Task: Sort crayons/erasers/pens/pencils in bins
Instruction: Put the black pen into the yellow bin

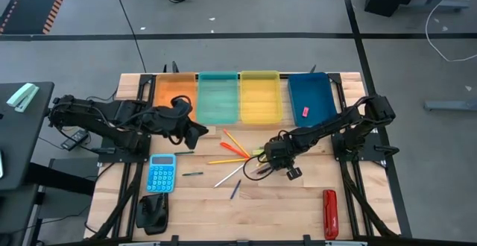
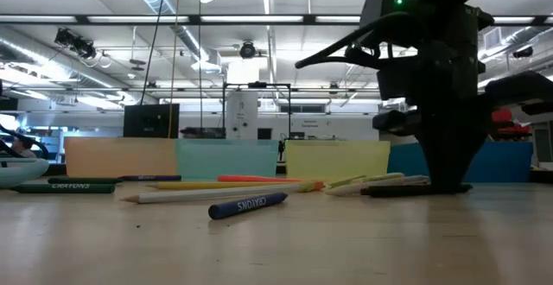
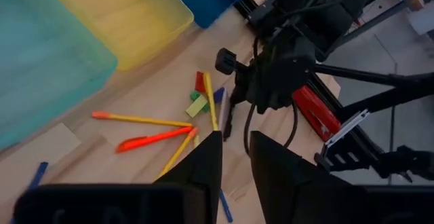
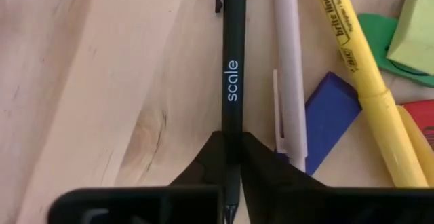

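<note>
My right gripper (image 1: pixel 267 164) points down into the pile of loose items at mid-table and is shut on a black pen (image 4: pixel 233 61) marked "scale". Beside that pen lie a white pen (image 4: pixel 290 68), a yellow highlighter (image 4: pixel 359 68) and blue (image 4: pixel 332 112) and green erasers (image 4: pixel 415 27). Orange and yellow pencils (image 1: pixel 232 150) and a blue crayon (image 2: pixel 246 205) lie flat on the wood. My left gripper (image 3: pixel 235 163) hovers open and holds nothing, above the table in front of the orange bin (image 1: pixel 175 97). My right gripper pinches the black pen's shaft (image 4: pixel 232 125) between its two fingers, near the pen's pointed end. The fingers come from above, pointing steeply down, one on each side of the shaft. The pen lies flat on the table with its clip end stretching away from the fingers.
Orange, teal (image 1: pixel 218 97), yellow (image 1: pixel 261 97) and dark blue (image 1: pixel 311 97) bins stand in a row at the far edge; a pink eraser (image 1: pixel 305 111) lies in the blue one. A light-blue calculator (image 1: pixel 161 173) and a black object (image 1: pixel 153 210) sit near left, a red tool (image 1: pixel 330 214) near right.
</note>
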